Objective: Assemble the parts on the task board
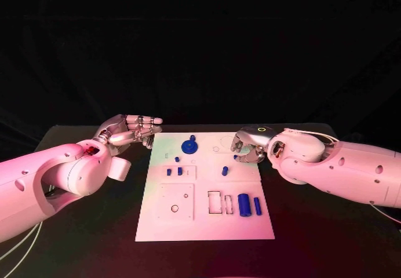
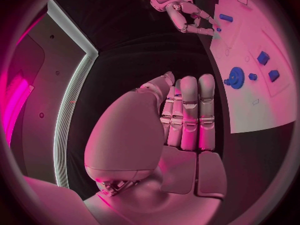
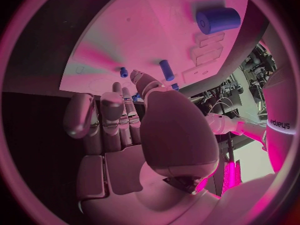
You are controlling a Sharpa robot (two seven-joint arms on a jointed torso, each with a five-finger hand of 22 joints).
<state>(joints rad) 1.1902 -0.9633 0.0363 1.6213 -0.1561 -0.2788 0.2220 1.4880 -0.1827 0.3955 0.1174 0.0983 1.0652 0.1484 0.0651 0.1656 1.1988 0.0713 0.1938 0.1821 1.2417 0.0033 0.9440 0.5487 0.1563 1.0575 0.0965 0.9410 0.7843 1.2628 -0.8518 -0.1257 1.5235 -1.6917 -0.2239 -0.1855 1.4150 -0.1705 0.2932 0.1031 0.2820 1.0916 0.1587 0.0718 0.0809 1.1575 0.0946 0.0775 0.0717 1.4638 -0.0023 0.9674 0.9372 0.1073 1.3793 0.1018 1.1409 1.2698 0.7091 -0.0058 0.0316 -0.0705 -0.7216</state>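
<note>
Task board [image 1: 204, 229] sits mid-bench, long side running from the near edge toward the far edge. Blue gear [image 1: 189, 147] near the board's far end, left of centre; also seen in the left wrist view [image 2: 236, 77]. Two small blue parts [image 1: 174, 171] in a framed recess on the board's left side. One short blue peg [image 1: 225, 170] right of centre. Large blue cylinder [image 1: 244, 204] and a thinner blue bar [image 1: 257, 206] lie side by side near the board's right edge, toward the near end, next to empty rectangular slots.

Left hand [image 1: 134, 130] is at the board's far left corner, off the board, fingers together and straight, holding nothing. Right hand [image 1: 250, 145] is over the board's far right corner, fingers curled in; can't tell if it's pinching anything.
</note>
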